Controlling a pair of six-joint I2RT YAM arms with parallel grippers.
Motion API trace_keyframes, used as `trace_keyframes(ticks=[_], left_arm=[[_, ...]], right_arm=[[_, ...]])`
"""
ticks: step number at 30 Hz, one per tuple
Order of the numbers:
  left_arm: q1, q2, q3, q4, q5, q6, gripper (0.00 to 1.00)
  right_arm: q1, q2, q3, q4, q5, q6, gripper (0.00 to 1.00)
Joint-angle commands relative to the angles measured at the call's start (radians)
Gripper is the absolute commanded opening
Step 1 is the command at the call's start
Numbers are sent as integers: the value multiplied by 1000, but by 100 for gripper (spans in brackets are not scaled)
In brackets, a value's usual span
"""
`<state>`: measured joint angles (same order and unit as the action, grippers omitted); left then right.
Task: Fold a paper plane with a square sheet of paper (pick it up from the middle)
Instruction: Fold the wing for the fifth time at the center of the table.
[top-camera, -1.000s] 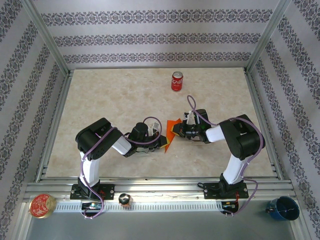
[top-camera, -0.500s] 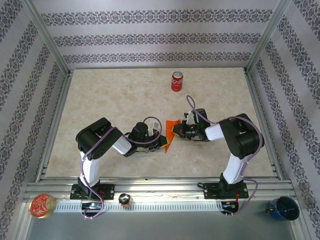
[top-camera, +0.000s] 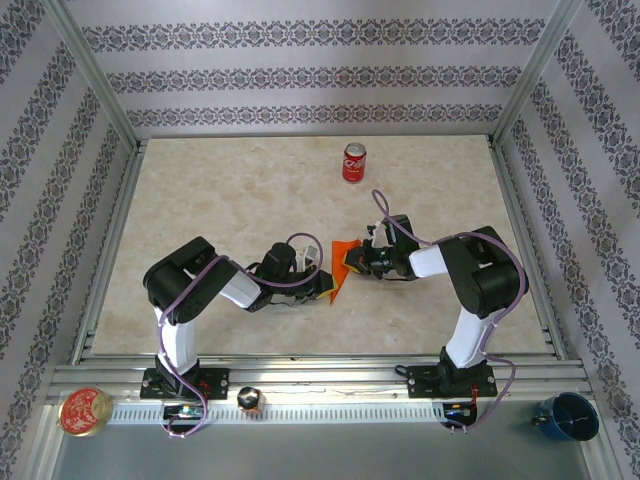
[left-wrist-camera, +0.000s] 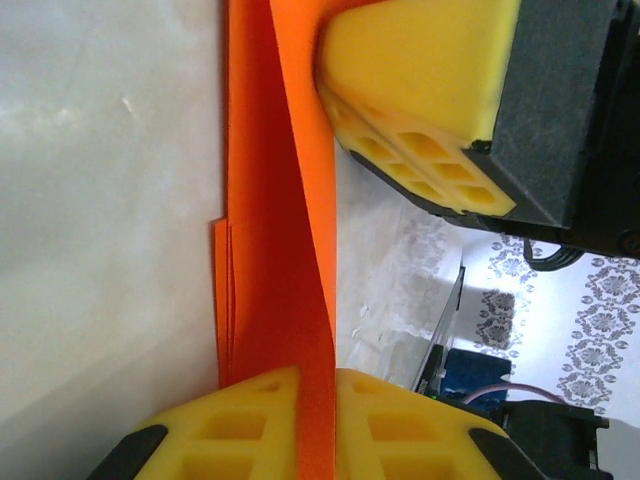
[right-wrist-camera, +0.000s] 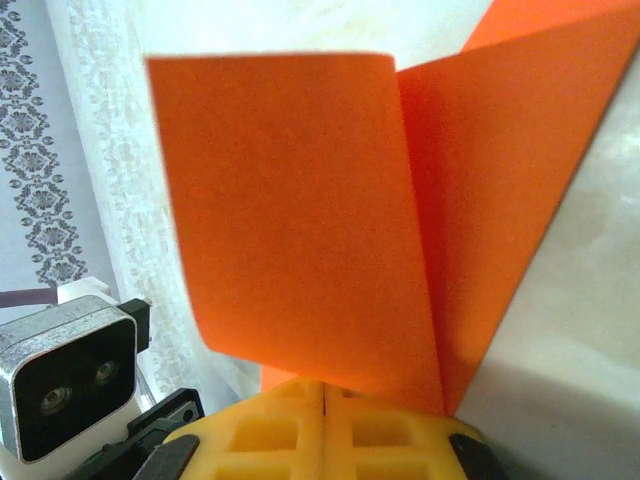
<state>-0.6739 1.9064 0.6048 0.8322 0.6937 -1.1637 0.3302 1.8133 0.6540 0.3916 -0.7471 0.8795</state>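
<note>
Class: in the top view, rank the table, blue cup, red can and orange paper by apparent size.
1. table
2. blue cup
3. red can and orange paper look alike; the paper is partly hidden.

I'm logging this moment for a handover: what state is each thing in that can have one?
orange paper, partly folded, not yet a plane.
left gripper, fingers either side of a fold of the paper; grip unclear.
right gripper, shut on the orange paper.
soda can, upright, apart from the arms.
blue cup, mouth up.
</note>
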Motion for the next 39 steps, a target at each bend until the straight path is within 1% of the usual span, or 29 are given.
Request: trace_keyframes(ticks=[1,4,7,9,11,14,16,18,22,25,28,30,32,33,37,39], left_arm=[[7,-9,7,-153,53,64,16],[5,-8,17,-162,71,71,12],[4,-3,25,-168,103,80,6],[4,-2,25,-177,105,85,3],[2,-2,23,-177,118,90,3],[2,-11,16,-187,123,95,8],[2,-25,12,-221,112,110,12],[0,-41,12,-265,103,134,14],[-6,-64,22,-338,100,176,13],[-7,-67,30,-353,101,188,6],[-7,-60,42,-353,117,189,2],[-9,-56,46,-352,125,192,1],[-9,-56,46,-353,132,193,1],[-10,-58,45,-355,133,194,5],[-10,-68,43,-373,143,203,9],[-10,-71,45,-379,150,210,8]], right_arm=[[20,41,-4,-65,93,-26,6],[20,39,-5,-66,94,-27,6],[21,39,-5,-68,94,-26,6],[21,38,-7,-69,95,-27,6],[21,38,-10,-71,99,-28,6],[22,39,-14,-74,106,-29,6],[21,41,-14,-74,106,-28,6],[22,41,-16,-74,106,-27,6],[23,39,-16,-76,107,-26,6],[24,38,-16,-76,110,-27,6],[24,40,-16,-77,112,-25,6],[26,41,-16,-77,114,-27,6],[26,43,-16,-79,115,-25,6],[27,42,-16,-80,115,-27,6],[26,41,-16,-83,115,-26,6],[26,41,-16,-84,116,-27,6]])
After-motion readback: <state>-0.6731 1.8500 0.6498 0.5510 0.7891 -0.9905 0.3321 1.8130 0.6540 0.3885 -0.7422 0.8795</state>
